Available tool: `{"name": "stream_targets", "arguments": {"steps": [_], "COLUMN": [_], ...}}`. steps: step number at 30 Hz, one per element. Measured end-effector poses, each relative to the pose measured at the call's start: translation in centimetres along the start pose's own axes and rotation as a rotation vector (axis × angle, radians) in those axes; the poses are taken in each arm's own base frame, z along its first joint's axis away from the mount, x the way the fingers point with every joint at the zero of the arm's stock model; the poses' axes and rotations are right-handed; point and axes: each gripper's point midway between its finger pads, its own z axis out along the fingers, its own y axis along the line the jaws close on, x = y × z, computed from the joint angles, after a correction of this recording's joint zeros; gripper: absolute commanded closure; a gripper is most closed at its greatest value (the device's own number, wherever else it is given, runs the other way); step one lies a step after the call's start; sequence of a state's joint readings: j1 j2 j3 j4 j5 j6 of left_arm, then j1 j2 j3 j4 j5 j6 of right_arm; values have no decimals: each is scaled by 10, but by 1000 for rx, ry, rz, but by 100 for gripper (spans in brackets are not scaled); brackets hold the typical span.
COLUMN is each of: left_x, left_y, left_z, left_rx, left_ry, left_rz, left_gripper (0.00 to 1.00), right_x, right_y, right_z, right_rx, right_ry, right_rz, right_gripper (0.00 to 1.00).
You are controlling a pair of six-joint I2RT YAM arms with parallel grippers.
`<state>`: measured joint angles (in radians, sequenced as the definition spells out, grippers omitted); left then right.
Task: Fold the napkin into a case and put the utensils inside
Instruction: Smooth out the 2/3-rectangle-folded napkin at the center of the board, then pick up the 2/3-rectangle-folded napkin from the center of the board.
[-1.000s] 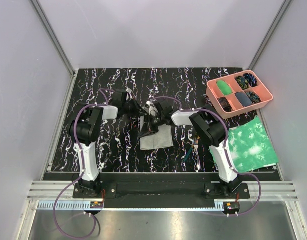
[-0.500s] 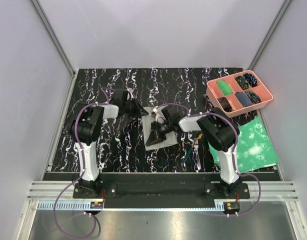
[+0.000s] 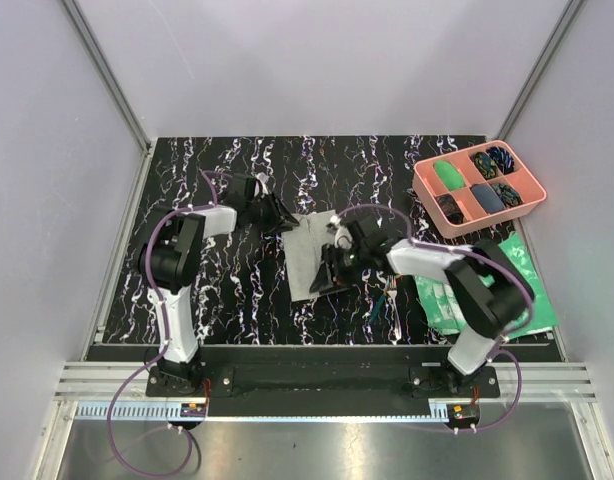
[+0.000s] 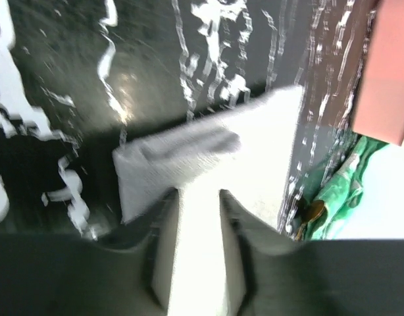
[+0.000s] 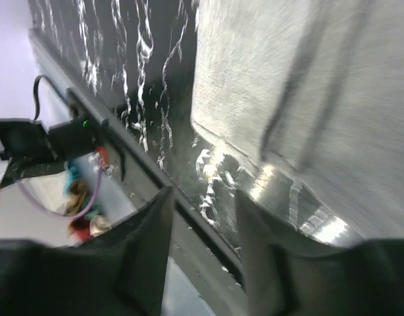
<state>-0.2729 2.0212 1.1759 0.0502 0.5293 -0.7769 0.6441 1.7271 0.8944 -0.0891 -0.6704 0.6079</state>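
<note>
The grey napkin (image 3: 312,252) lies folded mid-bench (image 3: 222,290). The left tool (image 3: 284,222) sits at its far left corner, fingers parted with no cloth pinched between them. The right tool (image 3: 328,278) hangs over the near right edge, fingers apart and holding nothing. The utensils (image 3: 395,300) lie just right of the napkin, beside a green mottled sheet (image 3: 492,280). A pink tray (image 3: 507,211) sits far right.
</note>
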Motion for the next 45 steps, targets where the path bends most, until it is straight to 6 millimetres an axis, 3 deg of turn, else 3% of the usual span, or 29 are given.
{"name": "stream_targets", "arguments": {"steps": [4,8,12,17,22,26,28,29,30,32,33,37,40,45], "left_x": [2,18,64,134,179,200,213,219,223,228,227,218,216,223], "left_y": [-26,-66,-100,-99,-82,-73,-67,-64,-62,-61,-62,-65,-59,-45], "left_z": [-26,-64,-92,-103,-99,-81,-68,-61,-55,-45,-40,-28,-27,-18], "left_rx": [9,36,60,8,-72,-143,-193,-221,-244,-290,-310,-374,-412,-465], "left_ry": [-28,-86,-116,-124,-122,-127,-115,-110,-107,-100,-104,-138,-146,-113], "left_rz": [52,153,268,399,510,606,669,700,728,770,779,799,812,846], "left_gripper": [44,41,42,44,39,36,35,35,34,35,35,37,40,47], "right_x": [-41,-82,-102,-96,-86,-70,-56,-49,-43,-33,-32,-52,-68,-67], "right_y": [-9,-41,-70,-97,-101,-94,-85,-80,-76,-66,-61,-54,-67,-85], "right_z": [-45,-75,-73,-53,-42,-32,-25,-21,-20,-25,-31,-61,-83,-93], "right_rx": [118,234,308,346,303,216,140,105,83,49,50,71,100,149], "right_ry": [-171,-275,-272,-198,-174,-169,-152,-147,-143,-140,-159,-261,-334,-343], "right_rz": [-12,34,72,97,113,156,202,226,248,283,276,251,264,304], "right_gripper": [23,21,25,43,67,72,63,48,42,25,21,18,17,17]}}
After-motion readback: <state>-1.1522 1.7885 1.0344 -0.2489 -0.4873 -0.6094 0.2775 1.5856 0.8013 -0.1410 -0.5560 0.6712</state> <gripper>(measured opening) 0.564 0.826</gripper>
